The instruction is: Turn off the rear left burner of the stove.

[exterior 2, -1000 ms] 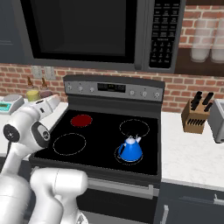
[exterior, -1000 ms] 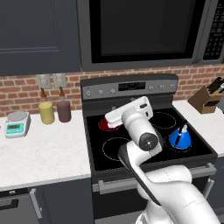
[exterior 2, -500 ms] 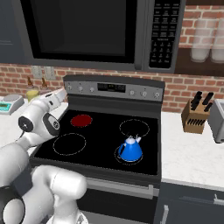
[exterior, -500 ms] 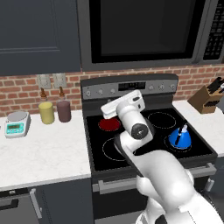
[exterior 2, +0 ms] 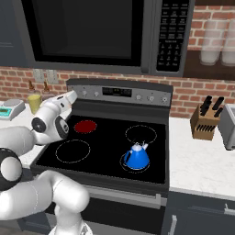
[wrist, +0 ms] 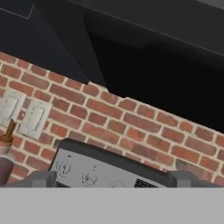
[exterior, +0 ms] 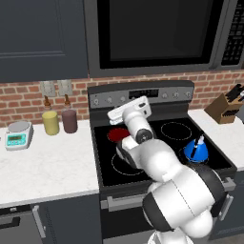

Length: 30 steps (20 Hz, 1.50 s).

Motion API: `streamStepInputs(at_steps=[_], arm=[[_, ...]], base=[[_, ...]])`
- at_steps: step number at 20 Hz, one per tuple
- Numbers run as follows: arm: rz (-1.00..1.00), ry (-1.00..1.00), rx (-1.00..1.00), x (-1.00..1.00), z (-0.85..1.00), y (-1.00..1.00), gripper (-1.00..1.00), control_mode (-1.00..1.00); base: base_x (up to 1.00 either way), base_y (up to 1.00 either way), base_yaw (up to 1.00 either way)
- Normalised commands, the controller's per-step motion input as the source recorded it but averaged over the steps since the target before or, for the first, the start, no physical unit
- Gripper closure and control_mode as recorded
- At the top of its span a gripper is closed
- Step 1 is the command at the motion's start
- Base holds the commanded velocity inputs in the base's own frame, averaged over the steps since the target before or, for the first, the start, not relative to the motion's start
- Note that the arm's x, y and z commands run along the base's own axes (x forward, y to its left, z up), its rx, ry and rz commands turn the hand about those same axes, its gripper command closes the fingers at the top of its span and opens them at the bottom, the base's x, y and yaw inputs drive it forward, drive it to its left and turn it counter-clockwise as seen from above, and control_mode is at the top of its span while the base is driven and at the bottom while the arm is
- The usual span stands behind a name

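Note:
The stove is a black glass-top range with a grey knob panel. Its rear left burner glows bright red. My gripper hovers above that burner, close to the left end of the panel and pointing at it. Both fingertips stand far apart with nothing between them, so the gripper is open. In the hand view two left knobs lie just ahead, under the brick wall.
A blue kettle sits on the front right zone. The black microwave hangs low over the stove. Two jars and a scale are on the left counter, a knife block on the right.
My hand has risen and moved back toward the left end of the knob panel. The jaws stay open and the burner stays red.

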Motion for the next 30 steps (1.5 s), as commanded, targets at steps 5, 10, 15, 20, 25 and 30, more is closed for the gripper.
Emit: streamStepInputs(at_steps=[5, 10, 15, 20, 25, 30], arm=[[-0.01, 0.00, -0.01, 0.31, -0.23, -0.01, -1.00, -1.00], [0.00, 0.00, 0.00, 0.26, -0.22, 0.00, -1.00, -1.00], [0.00, -0.01, 0.00, 0.38, -0.12, 0.00, -1.00, -1.00], [0.00, 0.00, 0.00, 0.16, -0.34, -0.19, -1.00, -1.00], [0.00, -0.02, 0.00, 0.08, -0.34, -0.22, -1.00, -1.00], [0.00, -0.05, 0.00, 0.05, -0.27, -0.13, -1.00, -1.00]], base=[[0.00, 0.00, 0.00], [0.00, 0.00, 0.00], [0.00, 0.00, 0.00], [0.00, 0.00, 0.00], [0.00, 0.00, 0.00], [0.00, 0.00, 0.00]])
